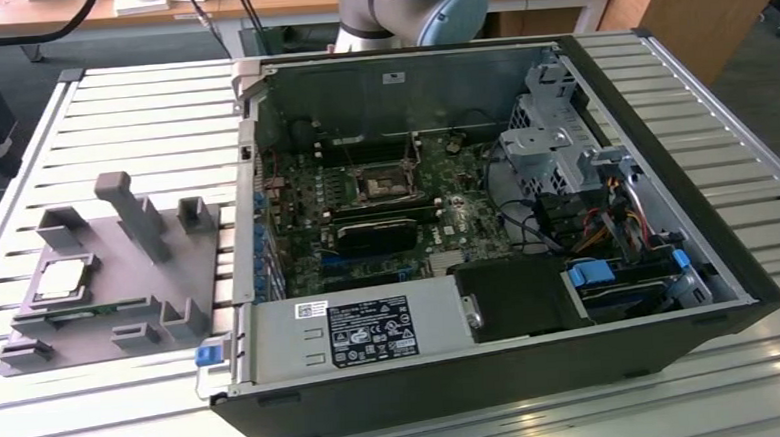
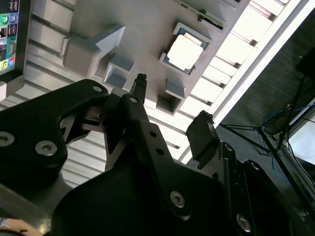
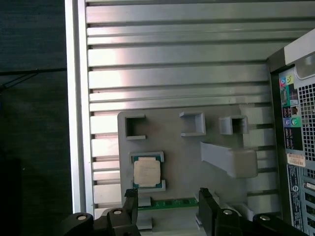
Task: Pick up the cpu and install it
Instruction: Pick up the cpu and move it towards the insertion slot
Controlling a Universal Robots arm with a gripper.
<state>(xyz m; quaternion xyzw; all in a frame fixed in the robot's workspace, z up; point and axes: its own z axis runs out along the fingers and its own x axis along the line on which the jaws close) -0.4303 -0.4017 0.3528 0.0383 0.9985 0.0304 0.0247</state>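
The cpu (image 1: 62, 281) is a small square chip with a shiny metal top. It lies flat in a recess of the grey holder block (image 1: 126, 282) at the exterior view's left. In both wrist views my gripper (image 3: 167, 196) hangs well above the block, open, with nothing between its black fingers (image 3: 130, 196). The cpu (image 3: 146, 173) shows just beyond one fingertip, off to the side of the gap. In the second wrist view the cpu (image 2: 184, 51) lies beyond my gripper (image 2: 172, 101). The black-framed socket (image 1: 381, 184) sits on the green board inside the case.
The open computer case (image 1: 710, 212) lies on the slatted metal table (image 1: 26, 398), right beside the holder block. Upright posts (image 1: 129, 207) rise from the block. A green memory strip (image 3: 167, 201) lies in the block near the cpu. The table's edge (image 3: 78, 123) drops to dark floor.
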